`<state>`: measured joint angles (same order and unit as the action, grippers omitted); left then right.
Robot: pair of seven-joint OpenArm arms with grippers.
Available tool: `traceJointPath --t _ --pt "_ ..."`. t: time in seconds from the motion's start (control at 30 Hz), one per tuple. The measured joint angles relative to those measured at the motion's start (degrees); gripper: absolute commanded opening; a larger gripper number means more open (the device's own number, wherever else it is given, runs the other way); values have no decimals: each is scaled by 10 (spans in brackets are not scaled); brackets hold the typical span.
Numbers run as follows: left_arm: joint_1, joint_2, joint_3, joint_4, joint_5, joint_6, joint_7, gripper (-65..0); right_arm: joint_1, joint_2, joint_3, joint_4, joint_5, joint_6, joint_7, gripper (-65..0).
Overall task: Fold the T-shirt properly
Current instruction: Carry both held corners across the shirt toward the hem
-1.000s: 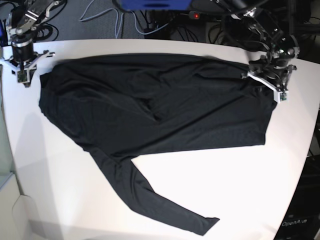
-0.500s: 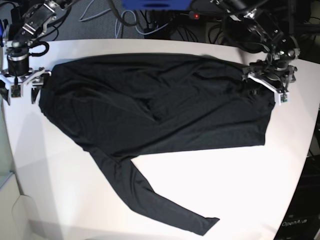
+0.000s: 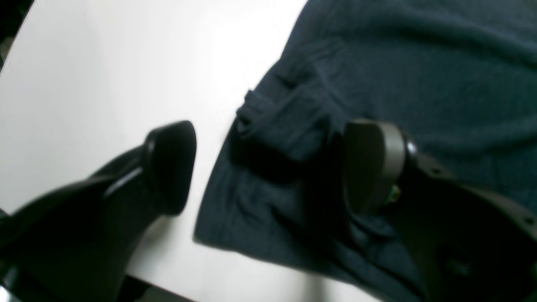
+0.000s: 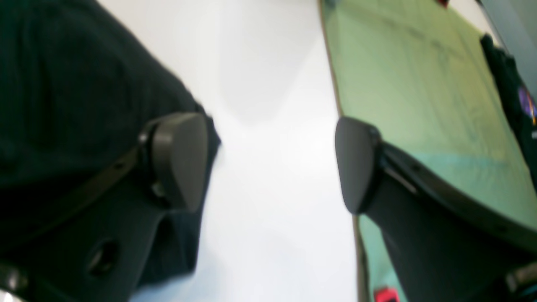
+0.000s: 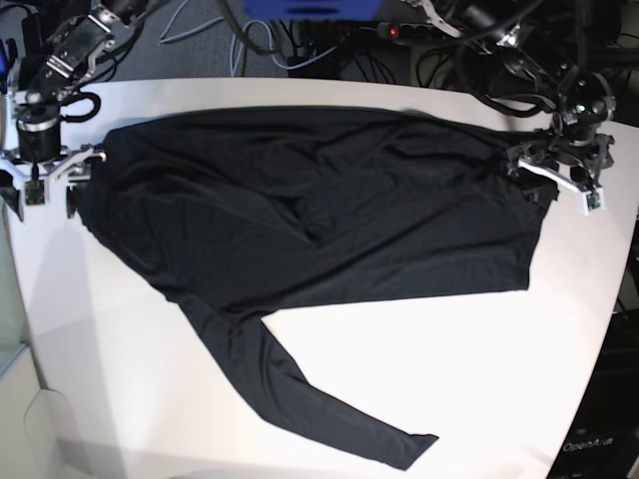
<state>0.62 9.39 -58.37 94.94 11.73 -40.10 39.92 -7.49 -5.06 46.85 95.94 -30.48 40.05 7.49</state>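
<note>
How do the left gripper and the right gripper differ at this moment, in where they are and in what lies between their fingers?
The left gripper has a bunched edge of the T-shirt lying between its fingers; the right gripper has only bare white table between its own.
In the base view, the left gripper is at the shirt's right end and the right gripper at its left end.
Both are open, gripping nothing.

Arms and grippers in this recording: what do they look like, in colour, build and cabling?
Both arms are black metal linkages with silver joints and loose black cables. The left gripper and right gripper have white bracket-like bodies in the base view. Up close, the fingers are matte dark grey, rounded paddle-shaped pads on black stems, with screw holes visible. No readable markings.
</note>
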Motion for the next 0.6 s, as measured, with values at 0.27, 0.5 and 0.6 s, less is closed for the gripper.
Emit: traceJointPath --t 0.27,0.5,0.6 --pt "-20 -1 -11 -3 1 0 0 -129 24 11 -42 0 0 0 0 -180" --pt "-53 -25 -23 -34 9 6 2 -129 37 37 -106 -41 0 3 -2 -180" --pt "-64 -36 -22 -56 9 -1 2 -129 70 45 -111 -79 -26 2 0 -180"
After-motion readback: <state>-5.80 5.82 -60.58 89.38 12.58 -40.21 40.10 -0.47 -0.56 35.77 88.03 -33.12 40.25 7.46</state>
